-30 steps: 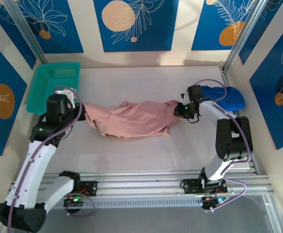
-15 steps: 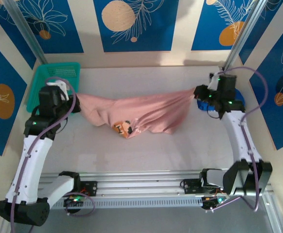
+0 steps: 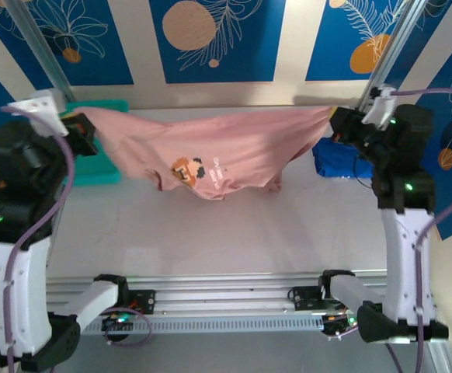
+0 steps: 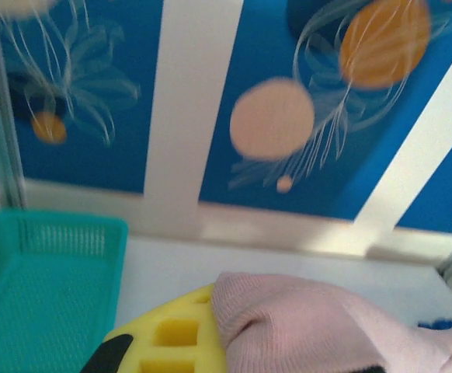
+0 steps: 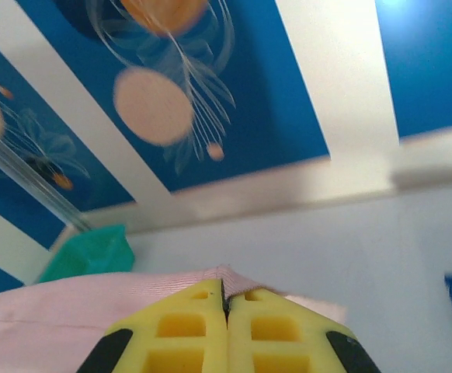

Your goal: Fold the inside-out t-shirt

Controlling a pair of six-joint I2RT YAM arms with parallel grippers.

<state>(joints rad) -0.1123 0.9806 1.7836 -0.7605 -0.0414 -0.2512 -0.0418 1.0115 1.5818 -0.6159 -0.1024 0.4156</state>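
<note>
The salmon-pink t-shirt (image 3: 210, 148) hangs stretched in the air between my two grippers, sagging in the middle above the table. A small cartoon print (image 3: 199, 171) shows on its lower part. At the shirt's left corner my left gripper (image 3: 86, 128) is shut on the cloth. In the left wrist view a bunched pink fold (image 4: 311, 326) lies against the yellow finger (image 4: 164, 338) and hides the other one. My right gripper (image 3: 336, 123) holds the right corner. Its yellow fingers (image 5: 187, 326) are pressed together with a pink hem (image 5: 227, 276) pinched between them.
The teal basket (image 3: 94, 167) sits at the back left, partly behind the shirt and left arm, and appears as the basket (image 4: 39, 287) in the left wrist view. A royal-blue garment (image 3: 339, 159) lies at the back right under the right gripper. Blue patterned walls close in the table.
Both arms have risen and spread apart, lifting the shirt off the table and pulling it wide. The print now faces the top camera.
</note>
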